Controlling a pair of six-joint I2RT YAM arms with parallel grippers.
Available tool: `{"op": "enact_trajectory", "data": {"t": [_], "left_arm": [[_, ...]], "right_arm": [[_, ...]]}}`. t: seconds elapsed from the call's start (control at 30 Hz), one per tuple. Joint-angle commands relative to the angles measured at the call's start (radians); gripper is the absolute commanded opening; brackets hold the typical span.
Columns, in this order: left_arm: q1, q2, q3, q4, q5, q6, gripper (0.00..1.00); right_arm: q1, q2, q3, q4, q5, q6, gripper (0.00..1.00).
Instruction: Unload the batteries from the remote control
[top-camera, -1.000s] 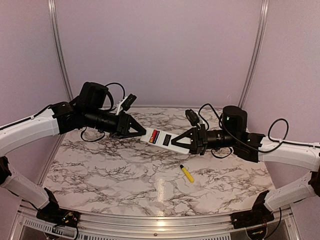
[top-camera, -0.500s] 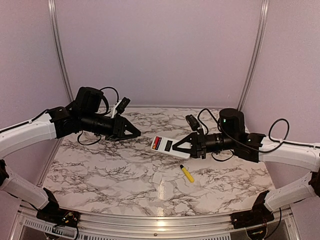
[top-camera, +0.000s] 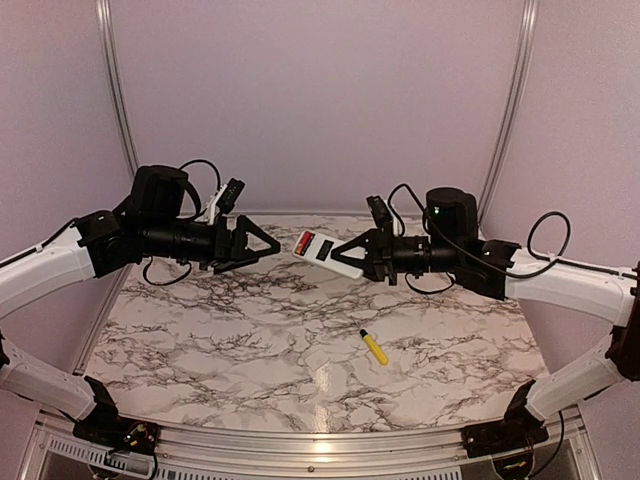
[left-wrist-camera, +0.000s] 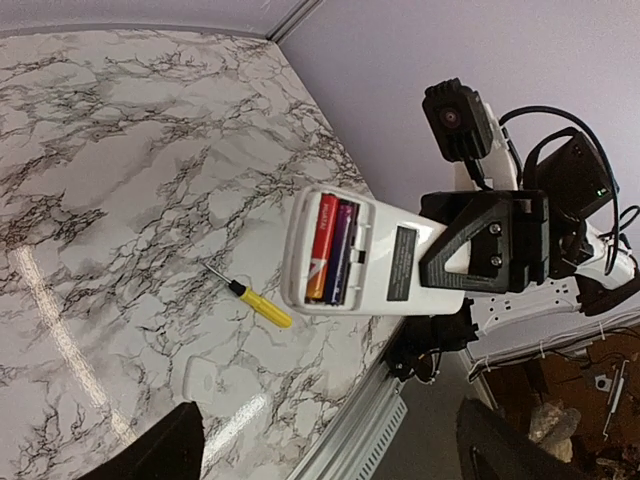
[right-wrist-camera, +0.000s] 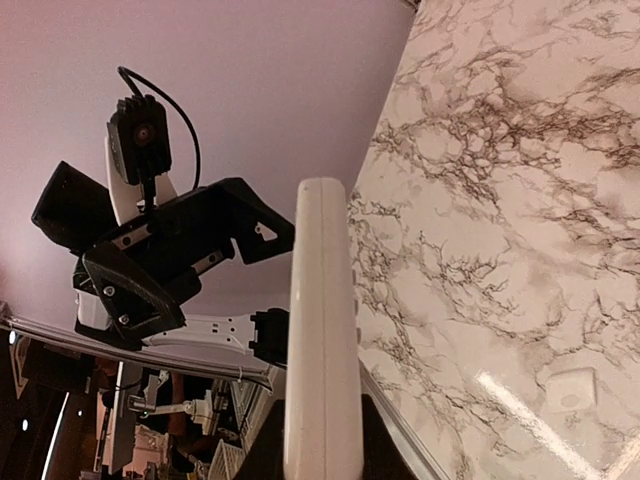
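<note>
Batteries (left-wrist-camera: 331, 250) half-sunk in remote control (left-wrist-camera: 372, 265); right pincer (top-camera: 346, 257) hides its end.

From the right wrist, the slim white plastic remote control (right-wrist-camera: 322, 330) shows edge-on, cut off below; its thin red and dark batteries (left-wrist-camera: 332, 250) are hidden there.

Top camera overlooks the table (top-camera: 200, 340) from above; wrist cameras face each other, apparently near, sharing the remote control (left-wrist-camera: 375, 245).

Yellow-handled screwdriver (top-camera: 374, 347) and small white cover (left-wrist-camera: 203, 380) lie on marble table (top-camera: 200, 330).
</note>
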Motion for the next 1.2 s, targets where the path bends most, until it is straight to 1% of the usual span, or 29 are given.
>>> {"op": "enact_trajectory", "data": {"t": [0.0, 0.07, 0.2, 0.33, 0.6, 0.83, 0.97, 1.03, 1.17], "left_arm": [[0.005, -0.055, 0.014, 0.077, -0.02, -0.027, 0.91], [0.005, -0.054, 0.011, 0.119, -0.014, -0.048, 0.9], [0.005, -0.029, 0.002, 0.247, -0.003, -0.138, 0.88], [0.0, 0.019, 0.018, 0.371, -0.012, -0.21, 0.86], [-0.048, 0.113, 0.087, 0.483, -0.047, -0.248, 0.84], [-0.088, 0.196, 0.16, 0.532, -0.047, -0.254, 0.81], [-0.091, 0.222, 0.176, 0.588, -0.046, -0.287, 0.75], [-0.089, 0.233, 0.191, 0.6, -0.05, -0.294, 0.69], [-0.089, 0.247, 0.206, 0.617, -0.05, -0.316, 0.55]], "right_arm": [[0.0, 0.021, 0.063, 0.149, 0.143, 0.134, 0.0], [0.0, 0.025, 0.097, 0.148, 0.197, 0.163, 0.0], [0.007, 0.029, 0.156, 0.151, 0.281, 0.195, 0.0], [0.028, 0.022, 0.17, 0.182, 0.367, 0.241, 0.0], [0.11, 0.043, 0.228, 0.206, 0.56, 0.262, 0.0], [0.136, 0.085, 0.266, 0.251, 0.573, 0.258, 0.0], [0.136, 0.095, 0.267, 0.276, 0.565, 0.263, 0.0], [0.135, 0.096, 0.264, 0.292, 0.557, 0.26, 0.0], [0.136, 0.094, 0.256, 0.326, 0.545, 0.263, 0.0]]}}
